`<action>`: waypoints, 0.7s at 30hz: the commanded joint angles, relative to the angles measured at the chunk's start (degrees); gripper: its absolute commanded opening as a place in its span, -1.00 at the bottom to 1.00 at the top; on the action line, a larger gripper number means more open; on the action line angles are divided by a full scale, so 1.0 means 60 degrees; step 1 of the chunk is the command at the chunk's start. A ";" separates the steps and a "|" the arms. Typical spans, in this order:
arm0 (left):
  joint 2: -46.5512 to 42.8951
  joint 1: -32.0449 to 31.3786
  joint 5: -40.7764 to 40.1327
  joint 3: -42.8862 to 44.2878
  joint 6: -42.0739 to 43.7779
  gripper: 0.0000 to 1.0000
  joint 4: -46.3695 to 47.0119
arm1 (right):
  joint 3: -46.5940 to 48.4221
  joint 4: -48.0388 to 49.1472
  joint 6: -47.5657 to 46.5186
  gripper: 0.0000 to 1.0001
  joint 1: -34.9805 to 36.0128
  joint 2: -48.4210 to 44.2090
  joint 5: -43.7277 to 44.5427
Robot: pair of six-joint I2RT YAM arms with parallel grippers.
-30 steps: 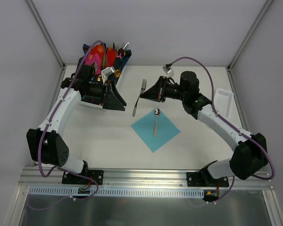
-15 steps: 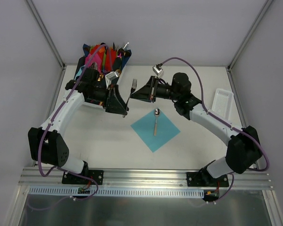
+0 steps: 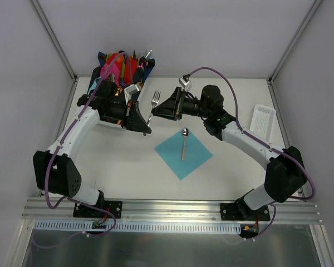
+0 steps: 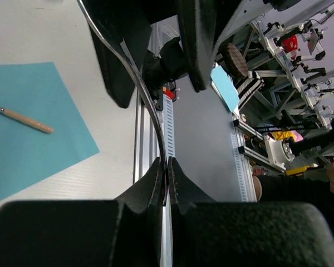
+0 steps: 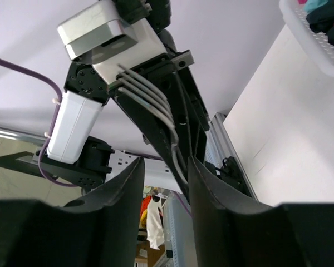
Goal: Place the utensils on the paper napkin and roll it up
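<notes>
white perforated basket sits right of the flat teal paper napkin, and bright napkin bundles are far-left of it. a spoon with a shiny bowl and tan handle lies on the napkin's far half, while the thin curved steel fork is off the table just beyond the napkin's far-left edge, tines up. left gripper is pinched tight on the fork's handle end; right gripper reaches in from the opposite side, jaws apart and straddling the fork's neck.
</notes>
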 commanded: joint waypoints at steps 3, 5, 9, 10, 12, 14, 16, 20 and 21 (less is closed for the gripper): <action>-0.0235 -0.0126 0.0282 0.0945 -0.0736 -1.00 0.0064 | 0.0651 -0.2204 -0.1789 -0.07 -0.0069 -0.1179 0.1263; -0.0278 -0.0155 -0.0904 0.1109 -0.1571 -1.00 0.0587 | 0.0960 -0.4074 -0.2468 -0.04 0.0063 -0.1734 0.2041; -0.1110 -0.0272 -0.3421 0.0337 -0.3809 -1.00 0.2287 | 0.1809 -0.6382 -0.3159 0.01 0.0866 -0.2089 0.4701; -0.1288 -0.0345 -0.3835 0.0188 -0.4049 -1.00 0.2581 | 0.2000 -0.6922 -0.3203 0.05 0.1058 -0.2075 0.5146; -0.1697 -0.0638 -0.4553 -0.0163 -0.4502 -1.00 0.3093 | 0.2411 -0.7234 -0.3204 0.13 0.1540 -0.1987 0.6299; -0.1947 -0.0814 -0.5478 -0.0442 -0.4870 -1.00 0.3373 | 0.2616 -0.7440 -0.3189 0.16 0.1762 -0.1885 0.6832; -0.2255 -0.0932 -0.5524 -0.0823 -0.5339 -1.00 0.3871 | 0.3186 -0.7819 -0.3131 0.16 0.1982 -0.1490 0.7590; -0.2709 -0.1356 -0.5830 -0.1132 -0.5443 -1.00 0.4165 | 0.3978 -0.8787 -0.2955 0.13 0.2202 -0.0801 0.8050; -0.2884 -0.1429 -0.5889 -0.1219 -0.5472 -1.00 0.4209 | 0.4023 -0.8803 -0.2969 0.12 0.2289 -0.0742 0.8108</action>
